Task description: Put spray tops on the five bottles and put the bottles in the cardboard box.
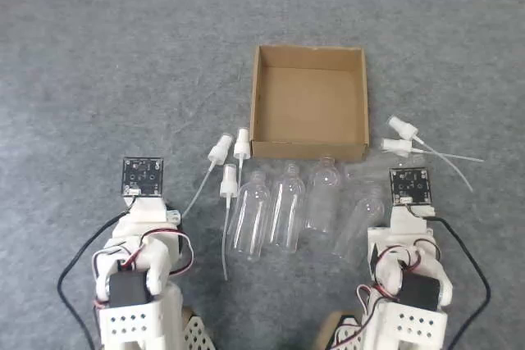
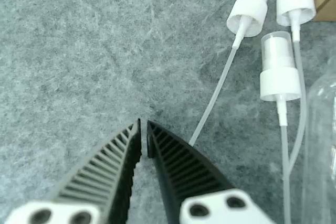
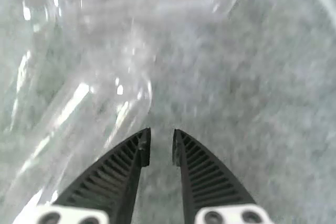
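While clear bottles [image 1: 285, 206] lie uncapped on the grey desk [image 1: 98, 79] just in front of the cardboard box [image 1: 308, 151], three spray tops [image 1: 229, 179] rest beside them on the left arm's side. The left jaws are all but clenched on nothing, and the right jaws are slightly parted, empty, near a bottle.

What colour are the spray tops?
The spray tops are white; the left wrist view shows them best.

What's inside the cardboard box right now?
Only bare cardboard floor shows inside the cardboard box. The bottles lie outside, in front. Its near wall hides a thin strip of floor.
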Tool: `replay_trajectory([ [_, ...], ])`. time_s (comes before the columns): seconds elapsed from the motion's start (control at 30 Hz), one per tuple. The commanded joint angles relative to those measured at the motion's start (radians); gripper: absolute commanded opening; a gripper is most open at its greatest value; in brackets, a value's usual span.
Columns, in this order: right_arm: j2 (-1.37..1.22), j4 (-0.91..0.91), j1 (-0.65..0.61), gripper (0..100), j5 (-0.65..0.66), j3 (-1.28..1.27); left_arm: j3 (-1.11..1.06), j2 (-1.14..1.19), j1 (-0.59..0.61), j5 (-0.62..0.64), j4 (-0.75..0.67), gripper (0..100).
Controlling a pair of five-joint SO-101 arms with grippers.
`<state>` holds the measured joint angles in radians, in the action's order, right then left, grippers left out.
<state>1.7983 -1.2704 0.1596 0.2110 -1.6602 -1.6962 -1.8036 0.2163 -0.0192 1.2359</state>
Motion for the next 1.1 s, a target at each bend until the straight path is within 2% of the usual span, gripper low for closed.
replay_trajectory([
  [0.0, 0.018, 0.159, 0.012, 5.9, 0.009, -0.020, 0.012, -0.002, -0.003, -0.003, -0.028, 1],
  [0.13, 0.018, 0.263, 0.012, 5.9, 0.011, -0.002, 0.012, -0.002, 0.002, -0.003, -0.023, 1],
  [0.33, 0.018, 0.280, 0.004, 5.9, 0.009, 0.199, 0.012, -0.002, -0.003, -0.003, -0.023, 1],
  [0.53, -0.058, 0.243, -0.097, 6.0, 0.003, 0.477, 0.012, 0.000, 0.000, -0.003, -0.021, 1],
  [0.7, -0.335, 0.191, -0.111, 6.0, 0.002, 0.589, 0.012, 0.000, 0.002, -0.005, -0.021, 1],
  [0.8, -0.536, 0.151, -0.165, 6.3, 0.002, 0.626, 0.012, 0.000, 0.002, -0.005, -0.021, 1],
  [0.87, -0.662, 0.145, -0.223, 10.5, 0.002, 0.628, 0.012, 0.000, 0.002, -0.005, -0.021, 1],
  [0.97, -0.814, 0.139, -0.300, 21.7, -0.014, 0.631, 0.012, 0.000, 0.002, -0.005, -0.021, 1],
  [1.07, -0.923, 0.147, -0.354, 26.7, -0.107, 0.632, 0.012, 0.000, 0.002, -0.005, -0.021, 1],
])
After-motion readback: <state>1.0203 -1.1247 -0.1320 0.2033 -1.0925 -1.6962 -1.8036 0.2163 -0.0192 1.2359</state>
